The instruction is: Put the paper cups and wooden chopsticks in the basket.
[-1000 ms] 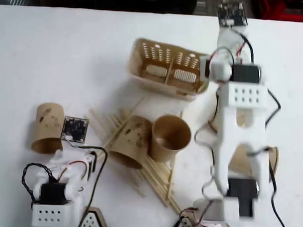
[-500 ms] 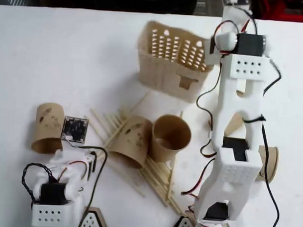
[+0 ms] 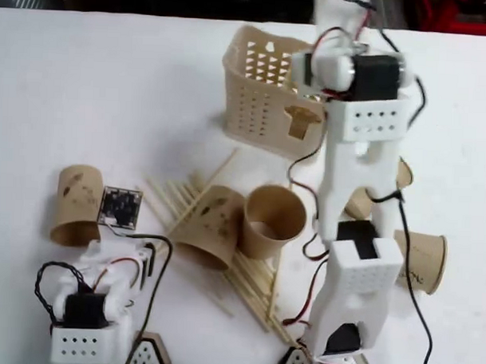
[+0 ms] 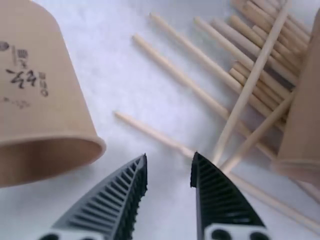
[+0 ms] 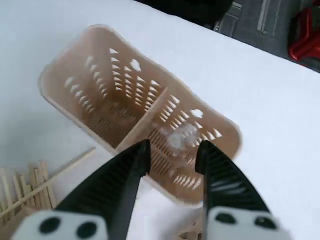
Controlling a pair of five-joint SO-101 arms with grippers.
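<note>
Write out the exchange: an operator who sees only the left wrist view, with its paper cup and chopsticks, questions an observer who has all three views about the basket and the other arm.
Operator: Where is the basket?
Observer: The basket stands on the far side of the table, beyond the chopsticks.
Operator: Where is the right gripper?
Observer: The right gripper hangs over the basket, open, looking down into its two compartments.
</note>
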